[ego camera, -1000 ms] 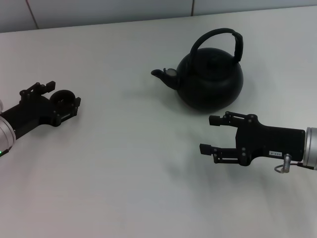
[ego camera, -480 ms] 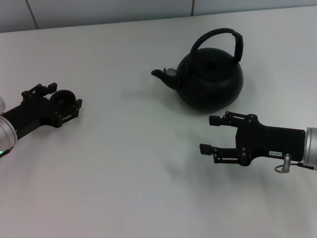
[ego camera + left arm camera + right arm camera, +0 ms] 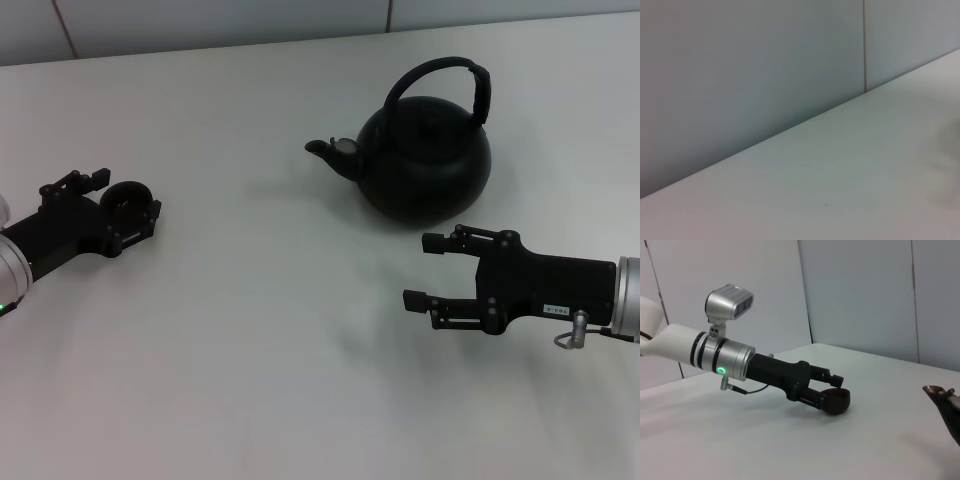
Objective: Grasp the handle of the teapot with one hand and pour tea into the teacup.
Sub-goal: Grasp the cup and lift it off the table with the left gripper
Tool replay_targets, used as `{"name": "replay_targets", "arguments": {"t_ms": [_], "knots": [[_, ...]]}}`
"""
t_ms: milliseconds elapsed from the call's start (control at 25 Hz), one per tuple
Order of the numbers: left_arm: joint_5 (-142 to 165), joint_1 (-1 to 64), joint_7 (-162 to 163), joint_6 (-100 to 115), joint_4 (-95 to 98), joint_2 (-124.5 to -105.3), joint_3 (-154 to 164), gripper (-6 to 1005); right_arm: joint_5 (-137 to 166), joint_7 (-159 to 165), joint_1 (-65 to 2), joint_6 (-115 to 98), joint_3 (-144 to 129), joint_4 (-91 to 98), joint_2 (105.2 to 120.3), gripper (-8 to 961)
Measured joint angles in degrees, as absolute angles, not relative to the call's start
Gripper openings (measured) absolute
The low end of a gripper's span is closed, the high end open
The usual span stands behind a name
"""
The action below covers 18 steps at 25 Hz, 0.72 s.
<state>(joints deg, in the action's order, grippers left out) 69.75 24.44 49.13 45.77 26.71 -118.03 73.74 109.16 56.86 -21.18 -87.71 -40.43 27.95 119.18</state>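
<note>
The matte-black teapot (image 3: pixel 425 160) stands on the white table at the back right, with its arched handle (image 3: pixel 440 68) upright and its spout (image 3: pixel 325 150) pointing left. The spout tip also shows in the right wrist view (image 3: pixel 942 397). The small dark teacup (image 3: pixel 128 192) sits at the far left between the fingers of my left gripper (image 3: pixel 128 196), which is shut on it. This shows in the right wrist view too (image 3: pixel 835 401). My right gripper (image 3: pixel 420 270) is open and empty, low over the table just in front of the teapot.
The white table (image 3: pixel 270 330) runs back to a grey panelled wall (image 3: pixel 200 20). The left wrist view shows only the table surface (image 3: pixel 850 175) and the wall.
My left gripper with the teacup has shifted very slightly. The right gripper and the teapot have not moved.
</note>
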Motion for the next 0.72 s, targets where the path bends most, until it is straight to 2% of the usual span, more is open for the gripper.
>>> {"name": "replay_targets", "arguments": {"t_ms": [720], "knots": [[72.03, 24.77, 50.33, 45.1, 26.71, -118.06, 73.74, 782, 109.15, 56.86, -21.18, -87.71, -40.43, 27.95, 119.18, 826]]}}
